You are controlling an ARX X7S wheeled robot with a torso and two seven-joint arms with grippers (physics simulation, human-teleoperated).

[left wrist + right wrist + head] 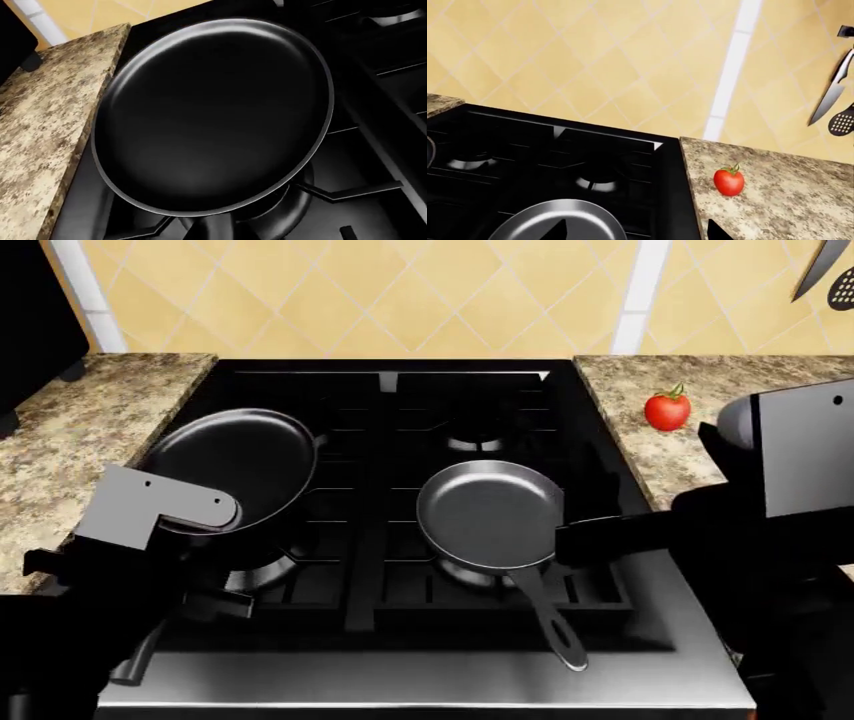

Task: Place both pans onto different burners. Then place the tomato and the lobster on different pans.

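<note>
The matte black pan hangs tilted over the stove's front-left burner, its left rim reaching above the counter edge. It fills the left wrist view, its handle running toward the camera. My left gripper is shut on that handle, fingers hidden under the wrist. The glossier grey pan rests on the front-right burner, handle pointing to the stove's front. My right gripper stands open beside its right rim, holding nothing. The tomato lies on the right counter. The lobster is out of view.
Granite counters flank the black stove. Both back burners are bare. A knife and a slotted spatula hang on the tiled wall at the right. A black appliance stands at the back left.
</note>
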